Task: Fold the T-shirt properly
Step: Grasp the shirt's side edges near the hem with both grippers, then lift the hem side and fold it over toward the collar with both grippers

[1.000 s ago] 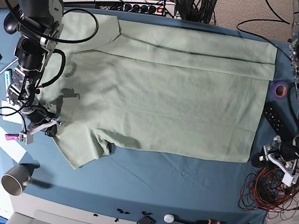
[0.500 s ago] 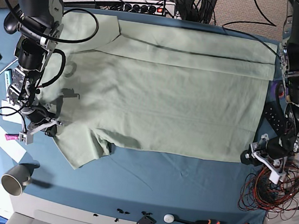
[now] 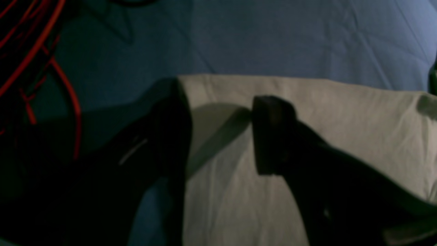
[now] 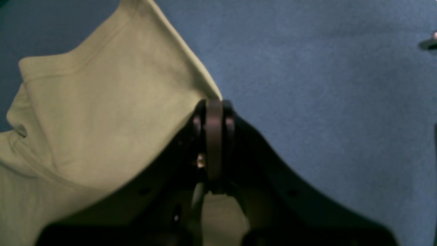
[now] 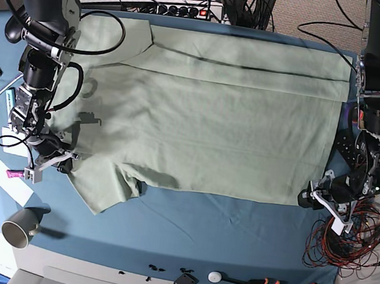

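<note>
Base view: the T-shirt (image 5: 214,117) lies spread flat across the blue-clothed surface (image 5: 234,237), its near hem straight with bare cloth in front. The right gripper (image 4: 213,112) has its fingers pinched together on the sleeve edge at the shirt's corner. The left gripper (image 3: 218,133) stands with fingers half open, straddling the shirt's corner edge beside red wires (image 3: 51,65).

No lettering, brand mark, number or sign can be read anywhere in these views. The large pale sage-green cotton T-shirt (image 5: 207,116) spread on the teal-blue table cloth (image 5: 220,236) shows plain fabric only, and both wrist views give blurred cloth without print. The white paper slips (image 5: 10,181) at the table's edge are too small to show any writing.
</note>
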`<control>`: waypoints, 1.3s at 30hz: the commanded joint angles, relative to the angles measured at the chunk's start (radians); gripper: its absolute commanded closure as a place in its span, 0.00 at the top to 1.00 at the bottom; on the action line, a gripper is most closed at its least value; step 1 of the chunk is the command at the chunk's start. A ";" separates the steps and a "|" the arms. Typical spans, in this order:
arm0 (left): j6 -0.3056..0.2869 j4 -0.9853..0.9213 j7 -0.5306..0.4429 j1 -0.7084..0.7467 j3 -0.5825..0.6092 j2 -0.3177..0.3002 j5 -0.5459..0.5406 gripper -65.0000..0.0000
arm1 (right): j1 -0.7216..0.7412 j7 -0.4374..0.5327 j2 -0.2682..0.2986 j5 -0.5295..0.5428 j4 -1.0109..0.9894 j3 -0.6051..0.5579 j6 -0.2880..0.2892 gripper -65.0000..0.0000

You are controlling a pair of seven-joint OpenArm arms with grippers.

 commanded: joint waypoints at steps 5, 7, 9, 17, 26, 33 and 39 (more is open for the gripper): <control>-0.013 0.011 0.053 -0.024 0.000 -0.002 -0.013 0.53 | 0.001 -0.076 -0.002 -0.043 -0.006 -0.003 0.002 0.00; -0.034 0.011 0.072 -0.024 0.000 0.009 -0.019 0.50 | 0.001 -0.076 -0.002 -0.043 -0.006 -0.003 0.002 0.00; -0.034 0.011 0.071 -0.024 0.000 0.018 -0.019 0.49 | 0.001 -0.076 -0.002 -0.043 -0.006 -0.003 0.002 0.00; -0.034 0.011 0.070 -0.025 -0.001 0.021 -0.051 0.31 | 0.000 -0.076 -0.002 -0.043 -0.006 -0.003 0.002 0.00; -0.084 0.011 0.038 -0.031 -0.002 0.005 -0.076 0.22 | 0.000 -0.056 -0.002 -0.040 -0.006 -0.003 0.002 0.00; -0.084 0.011 0.018 -0.031 -0.002 -0.006 -0.076 0.04 | 0.000 -0.055 -0.002 -0.040 -0.006 -0.003 0.002 0.00; -0.092 0.011 -0.010 -0.031 -0.002 -0.006 -0.076 0.00 | 0.000 -0.058 -0.002 -0.040 -0.006 -0.003 0.002 0.00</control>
